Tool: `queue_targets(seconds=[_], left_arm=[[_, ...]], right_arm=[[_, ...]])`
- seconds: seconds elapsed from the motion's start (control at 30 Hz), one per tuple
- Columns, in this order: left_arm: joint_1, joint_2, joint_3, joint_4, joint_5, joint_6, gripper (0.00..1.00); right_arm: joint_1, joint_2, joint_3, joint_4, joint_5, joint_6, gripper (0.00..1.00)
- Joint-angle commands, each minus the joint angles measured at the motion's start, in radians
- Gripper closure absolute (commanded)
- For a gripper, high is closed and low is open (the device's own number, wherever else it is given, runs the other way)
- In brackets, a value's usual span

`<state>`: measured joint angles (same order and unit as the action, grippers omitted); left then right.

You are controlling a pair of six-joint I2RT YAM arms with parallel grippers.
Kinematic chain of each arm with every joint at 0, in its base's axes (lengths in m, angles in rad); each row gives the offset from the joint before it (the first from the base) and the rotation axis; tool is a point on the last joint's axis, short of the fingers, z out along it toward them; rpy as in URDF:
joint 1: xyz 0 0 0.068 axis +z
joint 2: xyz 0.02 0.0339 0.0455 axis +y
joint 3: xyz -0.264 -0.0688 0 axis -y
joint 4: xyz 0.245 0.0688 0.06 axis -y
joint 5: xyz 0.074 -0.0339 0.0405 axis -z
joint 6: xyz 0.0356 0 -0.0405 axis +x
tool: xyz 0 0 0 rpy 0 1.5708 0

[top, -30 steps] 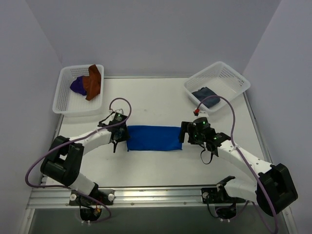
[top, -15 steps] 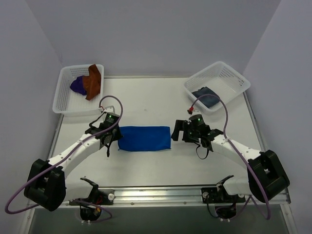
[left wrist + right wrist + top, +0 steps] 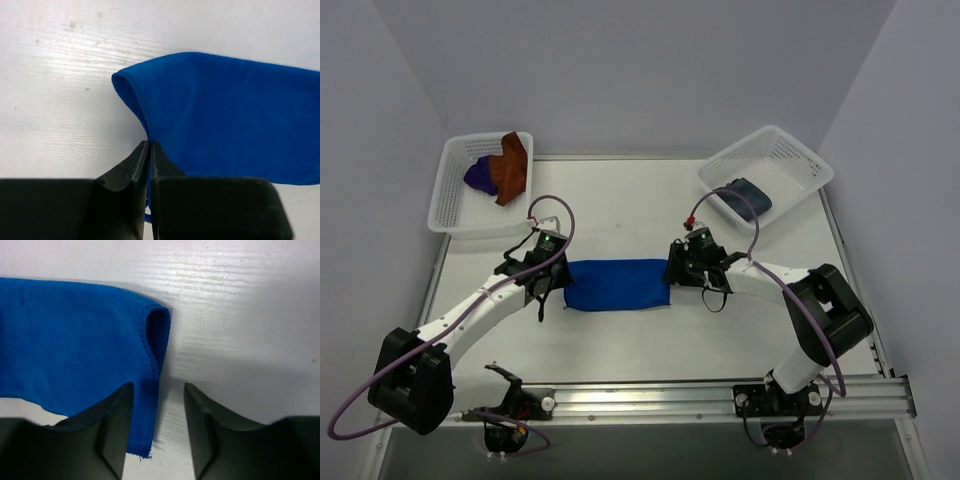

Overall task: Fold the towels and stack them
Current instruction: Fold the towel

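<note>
— White table [image 3: 620, 205], pale walls [image 3: 620, 80]. Where is the blue towel [image 3: 617, 285]?
— At the table's middle, lying flat as a folded strip.
— And the grippers?
— Left gripper [image 3: 150, 152] is pinched tight on the strip's left end. Right gripper [image 3: 159, 395] has its jaws apart, astride the right end and not clamped on it.
— The other towels?
— Brown towel [image 3: 510, 168] and purple towel [image 3: 478, 176] lie in the left basket [image 3: 450, 215], far left. Grey towel [image 3: 744, 197] lies in the right basket [image 3: 790, 150], far right.
</note>
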<state>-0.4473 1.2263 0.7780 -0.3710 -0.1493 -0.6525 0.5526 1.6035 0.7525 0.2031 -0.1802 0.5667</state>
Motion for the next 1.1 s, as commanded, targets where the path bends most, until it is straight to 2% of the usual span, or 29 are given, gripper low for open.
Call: queue_targets(seconds=[0.0,0.03,0.13,0.37,0.7,1.07], left_arm=[[-0.028,-0.013,0.090,0.000,0.005,0.028,0.98],[-0.043,-0.010,0.096,0.000,0.005,0.030,0.98],[-0.077,0.001,0.121,0.004,0.002,0.034,0.98],[-0.158,0.071,0.187,0.018,-0.013,0.051,0.98],[-0.306,0.232,0.322,0.058,-0.013,0.077,0.98],[-0.401,0.395,0.475,0.046,-0.016,0.048,0.98]], right_arm=[[0.006,0.036,0.022,0.010,-0.021,0.022,0.62],[0.004,0.044,0.021,0.019,-0.025,0.024,0.68],[0.006,0.056,0.011,0.038,-0.042,0.028,0.77],[0.004,0.085,-0.008,0.067,-0.074,0.036,0.92],[0.004,0.099,-0.021,0.078,-0.088,0.042,0.95],[0.003,0.075,-0.045,0.068,-0.081,0.038,0.95]])
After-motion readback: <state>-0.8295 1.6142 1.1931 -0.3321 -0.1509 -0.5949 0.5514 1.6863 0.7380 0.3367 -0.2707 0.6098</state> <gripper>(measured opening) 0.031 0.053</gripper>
